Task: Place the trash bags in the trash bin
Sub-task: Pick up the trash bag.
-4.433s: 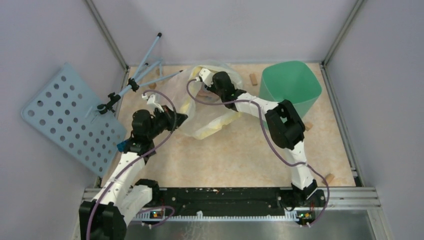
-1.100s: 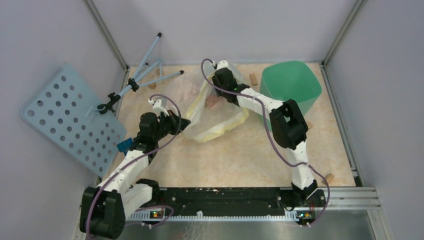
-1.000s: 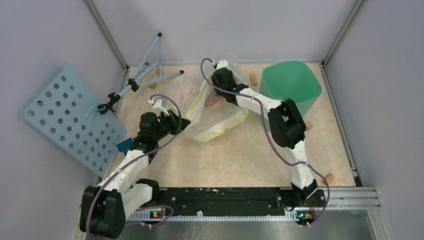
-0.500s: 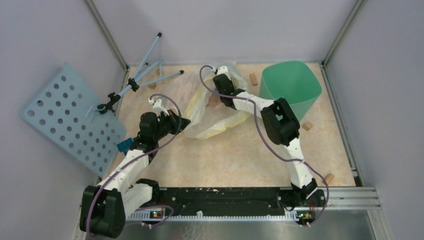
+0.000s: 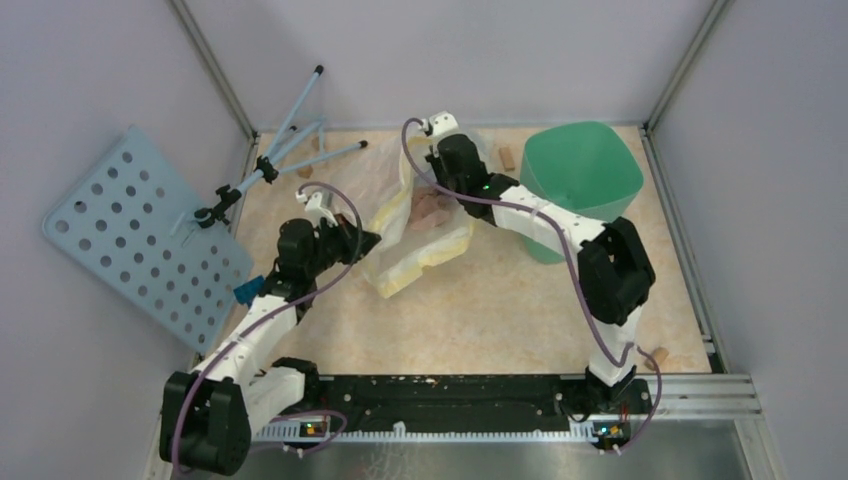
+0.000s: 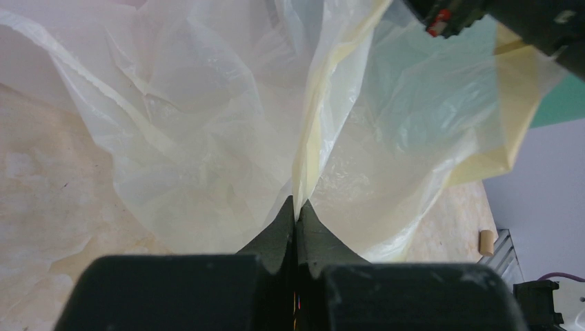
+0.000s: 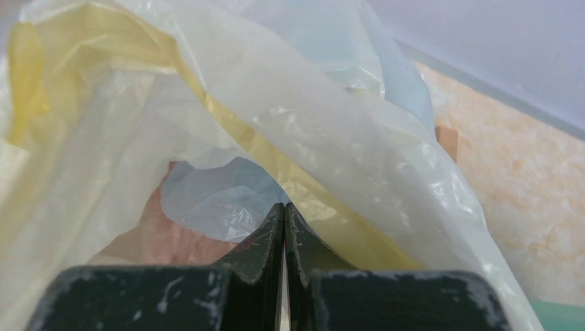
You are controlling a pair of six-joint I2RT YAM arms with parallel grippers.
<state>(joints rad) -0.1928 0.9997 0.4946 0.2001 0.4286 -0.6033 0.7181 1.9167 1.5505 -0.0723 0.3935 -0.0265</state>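
A whitish bag with a yellow rim (image 5: 415, 240) hangs stretched between both grippers in the middle of the table. My left gripper (image 5: 372, 238) (image 6: 296, 201) is shut on a fold of its yellow rim. My right gripper (image 5: 432, 183) (image 7: 284, 205) is shut at the bag's far edge, its tips against the yellow rim. Inside the whitish bag lies the crinkly pale-blue trash bag (image 7: 207, 196) over something pinkish (image 5: 430, 205). The mint-green trash bin (image 5: 580, 175) stands at the back right, just right of the right wrist, with nothing showing inside it.
A pale-blue perforated board (image 5: 140, 235) leans at the left wall, with a blue-rod stand (image 5: 290, 150) beside it. Small wooden blocks lie near the bin (image 5: 507, 157), at the back left (image 5: 305, 172) and at the front right (image 5: 657, 355). Walls close in three sides.
The right gripper has shut at the bag's rim. Its elbow has swung to the right, and the bag now stands narrower and more upright. The left gripper keeps its hold.
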